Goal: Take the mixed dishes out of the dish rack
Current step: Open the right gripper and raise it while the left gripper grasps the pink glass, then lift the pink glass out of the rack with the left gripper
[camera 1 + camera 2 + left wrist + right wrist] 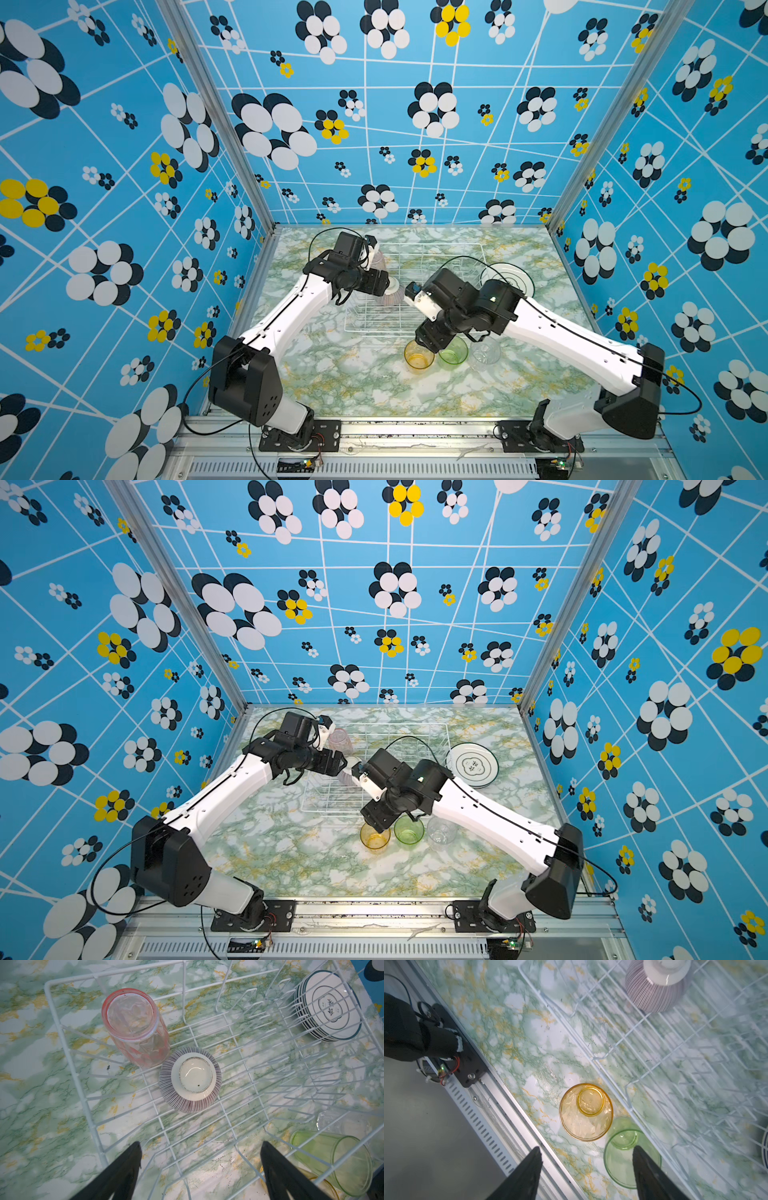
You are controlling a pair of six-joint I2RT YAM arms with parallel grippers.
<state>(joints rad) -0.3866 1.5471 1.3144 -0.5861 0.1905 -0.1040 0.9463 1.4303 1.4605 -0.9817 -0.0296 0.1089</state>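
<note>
The green marbled bench [353, 386] carries a white wire dish rack [432, 266] in its middle, toward the far edge. The left jaws hang over the rack's left part, spread wide with nothing between them. The right jaws hang over the bench just outside the rack's near edge, also apart and empty. A stack of white plates [473, 766] with dark rims lies flat on the bench just beside the rack's right side. A pink tumbler [135, 1026] stands upside down in the rack's far left corner, well ahead of the left jaws. A yellow tumbler [586, 1111], a green tumbler [453, 351] and a clear tumbler [484, 353] stand mouth up in a row along the rack's near edge. The yellow one is ahead of the right jaws, the green one partly under one of them. A striped bowl [190, 1082] sits upside down in the rack just beside the pink tumbler, ahead of the left jaws.
</note>
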